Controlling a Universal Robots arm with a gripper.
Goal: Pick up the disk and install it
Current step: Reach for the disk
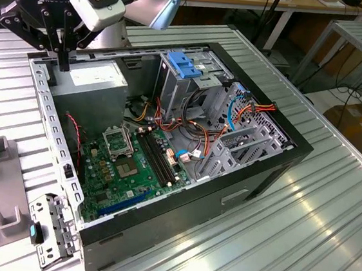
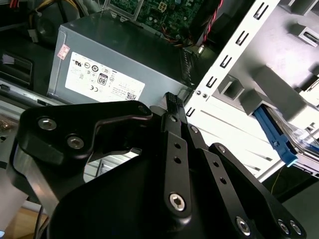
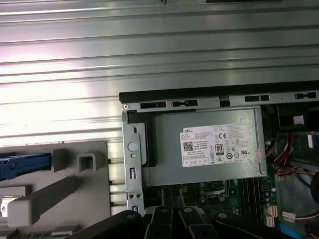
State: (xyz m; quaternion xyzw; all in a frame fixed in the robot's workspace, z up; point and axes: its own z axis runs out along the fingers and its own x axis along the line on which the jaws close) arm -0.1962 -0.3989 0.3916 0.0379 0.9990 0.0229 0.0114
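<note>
The disk (image 3: 25,166) lies on a grey fixture (image 3: 60,191) on the table beside the open computer case (image 1: 265,167). Its bright blue rail (image 2: 275,140) shows in both wrist views. My gripper (image 1: 63,63) hangs over the back corner of the case at the exterior view's left, above the edge of the grey power supply (image 1: 93,78). In both wrist views the gripper (image 2: 172,99) (image 3: 174,197) has its black fingers together, with nothing between them. It is well apart from the disk.
Inside the case are a green motherboard (image 1: 126,162), bundles of red, orange and blue cables (image 1: 235,112), a light-blue latch plate (image 1: 184,65) and metal drive cages (image 1: 248,142). The ribbed metal table (image 1: 313,233) runs around the case.
</note>
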